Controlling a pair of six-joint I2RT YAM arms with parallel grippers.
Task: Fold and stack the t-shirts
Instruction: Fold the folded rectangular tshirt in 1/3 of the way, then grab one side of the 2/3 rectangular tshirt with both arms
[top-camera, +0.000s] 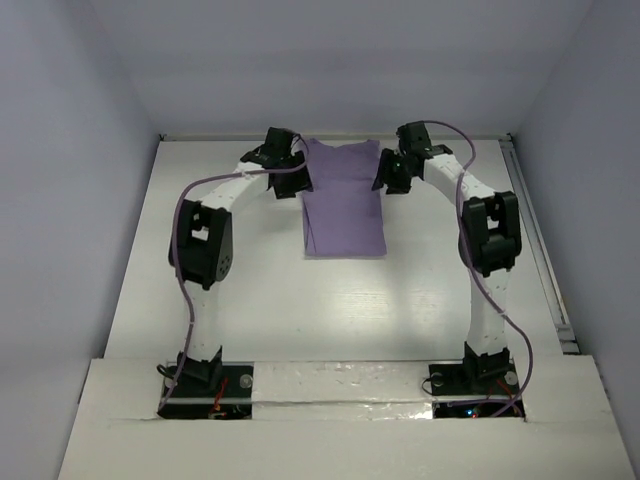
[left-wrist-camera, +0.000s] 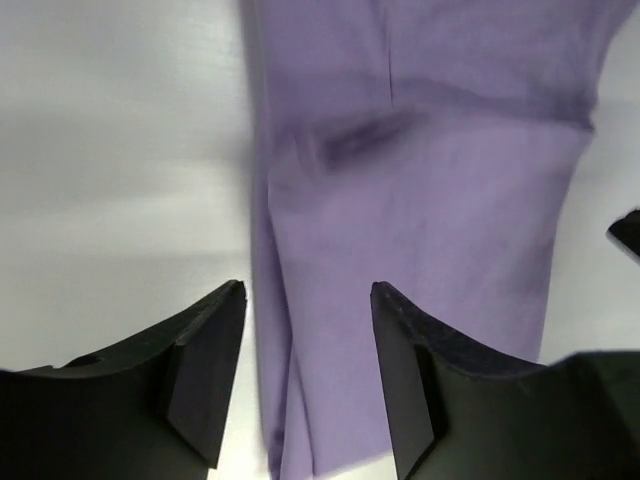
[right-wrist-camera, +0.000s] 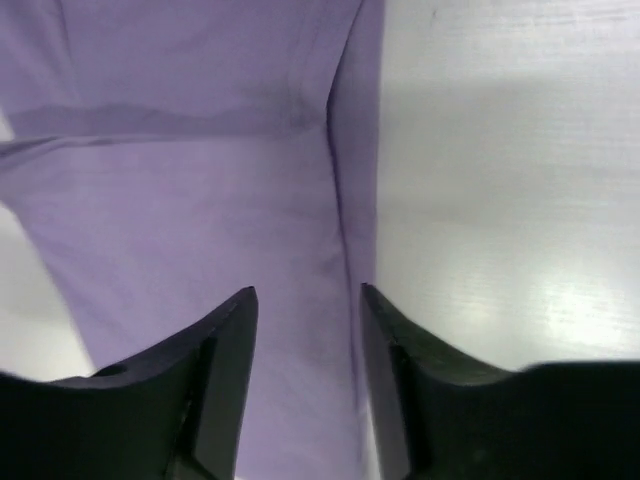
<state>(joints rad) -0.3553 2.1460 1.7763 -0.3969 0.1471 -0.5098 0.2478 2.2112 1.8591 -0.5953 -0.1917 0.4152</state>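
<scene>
The lavender-purple t-shirt (top-camera: 343, 200) lies flat at the far middle of the table, folded lengthwise into a narrow strip with its sleeves turned in. My left gripper (top-camera: 298, 178) is open, just above the shirt's far left edge; in the left wrist view its fingers straddle the layered left fold (left-wrist-camera: 300, 330). My right gripper (top-camera: 388, 178) is open over the far right edge; in the right wrist view its fingers straddle the right fold (right-wrist-camera: 340, 250). Neither holds cloth.
The white table (top-camera: 250, 290) is walled at the back and sides. A rail (top-camera: 545, 260) runs along its right edge. Both arm bases (top-camera: 340, 385) sit at the near edge.
</scene>
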